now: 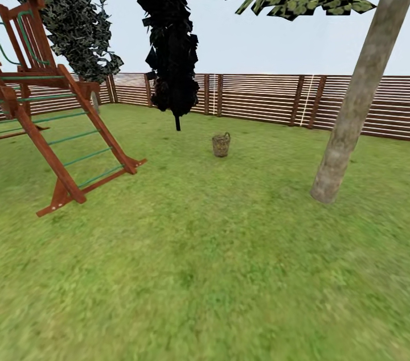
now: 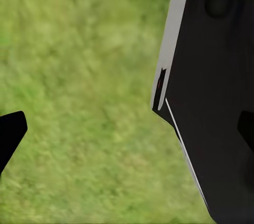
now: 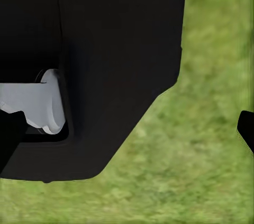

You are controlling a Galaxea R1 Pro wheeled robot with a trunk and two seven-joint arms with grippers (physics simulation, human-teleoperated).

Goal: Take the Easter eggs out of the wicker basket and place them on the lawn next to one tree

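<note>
**Basket far off, eggs unseen, obstacles on both flanks**

At the left of the head view stands a red-brown wooden climbing frame with green rungs, its feet splayed onto the lawn. A drive that drifts left risks clipping those feet.

Behind it, in the middle, hangs a dark narrow tree, also free to choose. Just right of it, well away across the grass, sits the wicker basket, before the slatted fence. It is too small to show any eggs, so their number cannot be judged.

At the right rises the thick-trunked tree, the likely drop-off spot; swinging wide could bump the trunk.

Both wrist views look down on grass past dark robot bodywork. Both grippers' fingers are spread.
</note>
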